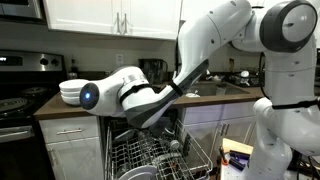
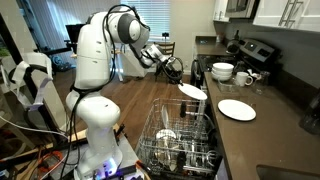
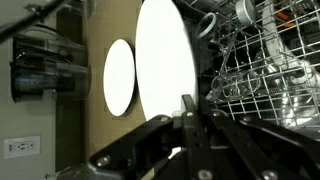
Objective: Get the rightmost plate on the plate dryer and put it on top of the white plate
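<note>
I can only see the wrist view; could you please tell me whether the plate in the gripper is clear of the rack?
Observer: Yes. In an exterior view the held plate is above the rack, lifted out of its tines.
Operator: Thank you. What else should I watch for over there?
Observer: A stack of bowls stands on the counter beyond the white plate, apart from it.
</note>
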Motion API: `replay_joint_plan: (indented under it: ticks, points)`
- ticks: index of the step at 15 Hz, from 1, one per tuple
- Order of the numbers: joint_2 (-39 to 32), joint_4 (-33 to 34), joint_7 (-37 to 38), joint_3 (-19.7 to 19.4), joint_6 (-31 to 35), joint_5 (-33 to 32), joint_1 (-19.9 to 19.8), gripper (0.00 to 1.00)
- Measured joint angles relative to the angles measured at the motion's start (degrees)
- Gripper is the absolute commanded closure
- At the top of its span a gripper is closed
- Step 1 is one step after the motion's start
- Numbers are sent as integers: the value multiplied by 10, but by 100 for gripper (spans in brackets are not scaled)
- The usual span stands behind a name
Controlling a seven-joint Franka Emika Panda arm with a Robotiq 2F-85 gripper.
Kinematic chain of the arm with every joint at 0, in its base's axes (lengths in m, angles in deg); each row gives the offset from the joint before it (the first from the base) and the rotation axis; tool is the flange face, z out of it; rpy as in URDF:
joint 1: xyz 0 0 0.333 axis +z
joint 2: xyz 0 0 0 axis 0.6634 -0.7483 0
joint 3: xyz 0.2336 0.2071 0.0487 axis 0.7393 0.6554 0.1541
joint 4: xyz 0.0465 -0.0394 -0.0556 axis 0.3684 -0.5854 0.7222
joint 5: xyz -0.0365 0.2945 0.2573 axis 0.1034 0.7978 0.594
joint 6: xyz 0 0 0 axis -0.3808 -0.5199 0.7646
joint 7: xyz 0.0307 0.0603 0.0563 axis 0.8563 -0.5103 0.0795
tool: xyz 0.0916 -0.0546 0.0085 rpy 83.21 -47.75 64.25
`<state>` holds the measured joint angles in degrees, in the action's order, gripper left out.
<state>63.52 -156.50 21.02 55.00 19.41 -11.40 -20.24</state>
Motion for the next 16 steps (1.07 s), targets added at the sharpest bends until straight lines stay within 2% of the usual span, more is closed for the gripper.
replay_joint_plan:
  ticks: [5,16]
  points:
    - [9,-8,29,5,-21,-36,0,94]
    - [0,-17,39,11,-17,-36,-9,94]
